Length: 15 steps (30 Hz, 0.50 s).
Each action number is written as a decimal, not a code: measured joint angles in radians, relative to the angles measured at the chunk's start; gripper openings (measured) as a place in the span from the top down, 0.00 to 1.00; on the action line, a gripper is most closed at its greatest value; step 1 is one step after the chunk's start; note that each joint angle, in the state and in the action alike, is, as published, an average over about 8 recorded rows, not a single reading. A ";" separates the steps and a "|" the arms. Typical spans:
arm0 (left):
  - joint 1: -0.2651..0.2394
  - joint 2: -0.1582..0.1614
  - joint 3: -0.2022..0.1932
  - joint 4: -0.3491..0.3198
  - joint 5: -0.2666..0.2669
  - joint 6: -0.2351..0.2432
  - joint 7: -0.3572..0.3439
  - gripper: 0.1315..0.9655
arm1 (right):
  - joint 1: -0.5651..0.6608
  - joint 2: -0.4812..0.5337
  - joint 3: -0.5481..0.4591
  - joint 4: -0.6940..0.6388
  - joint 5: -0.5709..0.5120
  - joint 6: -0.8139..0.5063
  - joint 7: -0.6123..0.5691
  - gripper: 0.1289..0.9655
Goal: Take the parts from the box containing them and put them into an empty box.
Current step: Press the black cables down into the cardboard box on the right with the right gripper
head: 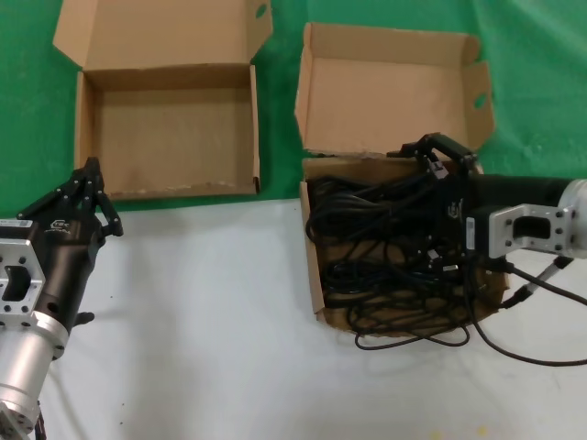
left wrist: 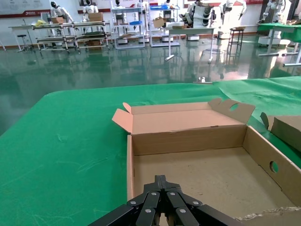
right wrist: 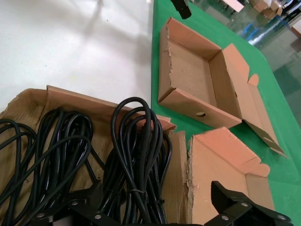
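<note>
Black cables [head: 385, 252] sit right under my right end effector [head: 438, 158], which hangs spread open over the far edge of the cable box [head: 316, 275], gripping nothing. A couple of loops spill over that box's near wall onto the white surface [head: 211, 321]. My left end effector [head: 92, 183] is closed and parked just short of the empty box [head: 84, 137], which sits on the green cloth [head: 23, 101].
</note>
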 joint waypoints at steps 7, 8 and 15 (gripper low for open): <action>0.000 0.000 0.000 0.000 0.000 0.000 0.000 0.98 | 0.011 -0.016 -0.012 -0.013 -0.032 0.011 0.029 0.20; 0.000 0.000 0.000 0.000 0.000 0.000 0.000 0.98 | 0.011 -0.017 -0.014 -0.014 -0.036 0.013 0.033 0.22; 0.000 0.000 0.000 0.000 0.000 0.000 0.000 0.98 | 0.008 -0.018 -0.020 -0.015 -0.059 0.019 0.051 0.41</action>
